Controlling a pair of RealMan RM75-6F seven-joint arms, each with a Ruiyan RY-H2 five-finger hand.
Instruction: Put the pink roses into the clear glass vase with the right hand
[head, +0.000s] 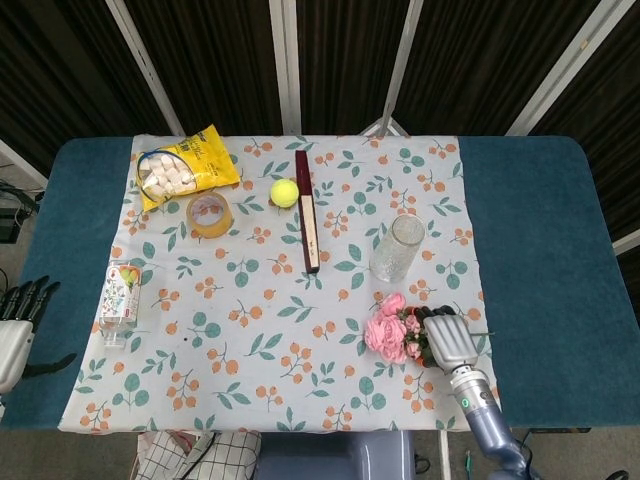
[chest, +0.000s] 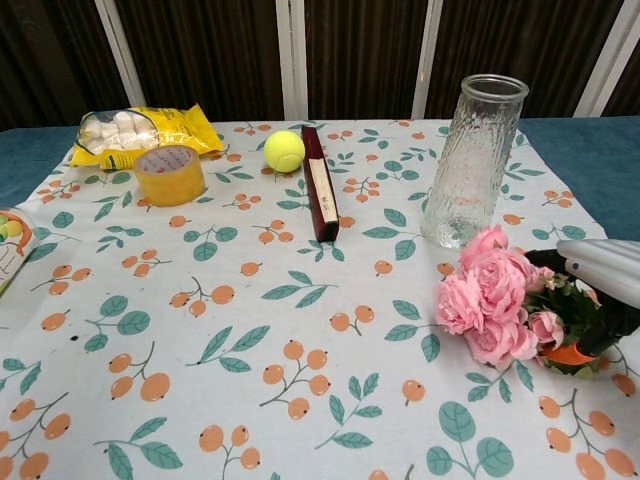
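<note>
The pink roses (head: 388, 328) lie on the floral cloth near its front right, blooms to the left and leafy stems to the right. My right hand (head: 452, 342) sits over the leafy stems, fingers curled down around them. In the chest view the right hand (chest: 598, 285) wraps the greenery beside the pink roses (chest: 490, 295), its orange-tipped thumb under the leaves. The clear glass vase (head: 398, 248) stands upright and empty just behind the flowers, also tall in the chest view as the glass vase (chest: 472, 160). My left hand (head: 14, 325) hangs off the table's left edge, fingers spread, holding nothing.
A long dark red box (head: 307, 212) lies left of the vase, with a tennis ball (head: 284, 192) beside it. A tape roll (head: 210, 214) and a yellow snack bag (head: 185, 165) sit at the back left. A small bottle (head: 120, 300) lies near the left edge.
</note>
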